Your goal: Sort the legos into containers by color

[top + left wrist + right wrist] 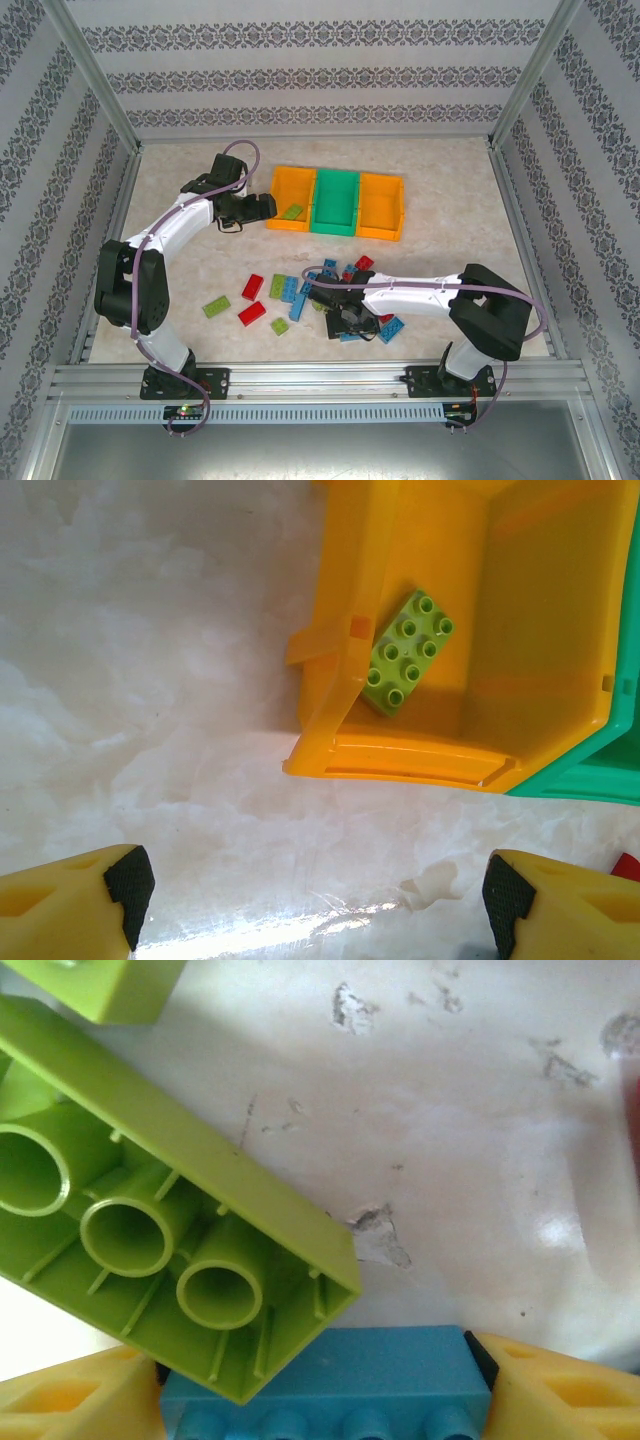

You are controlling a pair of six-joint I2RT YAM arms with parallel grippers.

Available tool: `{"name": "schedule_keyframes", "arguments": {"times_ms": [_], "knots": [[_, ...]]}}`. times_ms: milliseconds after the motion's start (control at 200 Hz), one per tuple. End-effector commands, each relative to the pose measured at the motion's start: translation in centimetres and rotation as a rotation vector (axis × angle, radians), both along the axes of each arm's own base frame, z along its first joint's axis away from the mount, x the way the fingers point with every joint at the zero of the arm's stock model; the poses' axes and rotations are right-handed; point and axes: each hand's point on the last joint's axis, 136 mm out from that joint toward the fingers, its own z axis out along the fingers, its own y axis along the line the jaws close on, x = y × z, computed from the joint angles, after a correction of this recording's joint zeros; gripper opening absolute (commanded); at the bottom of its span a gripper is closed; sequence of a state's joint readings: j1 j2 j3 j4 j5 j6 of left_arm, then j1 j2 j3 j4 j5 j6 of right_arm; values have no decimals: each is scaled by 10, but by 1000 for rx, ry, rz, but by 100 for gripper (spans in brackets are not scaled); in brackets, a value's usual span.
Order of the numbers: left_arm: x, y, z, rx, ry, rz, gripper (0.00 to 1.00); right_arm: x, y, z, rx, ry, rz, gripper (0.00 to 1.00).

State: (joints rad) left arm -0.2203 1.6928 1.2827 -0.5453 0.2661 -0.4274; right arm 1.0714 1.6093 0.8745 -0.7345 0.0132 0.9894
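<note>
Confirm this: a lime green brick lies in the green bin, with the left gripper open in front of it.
Wrong bin. The left wrist view shows the lime green brick lying in the orange bin, next to the green bin. The left gripper is open in front of it, as stated.

lime lego (pixel 408 652), orange bin (pixel 545 610), green bin (pixel 336 203) — marbled table (pixel 150 680).

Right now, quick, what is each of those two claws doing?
Left gripper: open, holding nothing.
Right gripper: closing on the light-blue studded plastic brick.
</note>
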Motion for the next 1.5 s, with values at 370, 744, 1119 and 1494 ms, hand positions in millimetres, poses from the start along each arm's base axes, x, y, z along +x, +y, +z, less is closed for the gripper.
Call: {"name": "schedule_keyframes", "arguments": {"times_ms": [370,744,1119,1494], "knots": [[2,5,9,-3,-27,7,88,8,-3,32,15,-89,-10,60],[-1,6,11,10,-26,0,88,59,-17,88,101,-244,-72,60],[-13,12,10,53,-4,-26,90,176,-75,132,199,-348,-305,59],[-53,17,-13,59,120,-40,91,285,-98,126,160,-380,-433,58]]}}
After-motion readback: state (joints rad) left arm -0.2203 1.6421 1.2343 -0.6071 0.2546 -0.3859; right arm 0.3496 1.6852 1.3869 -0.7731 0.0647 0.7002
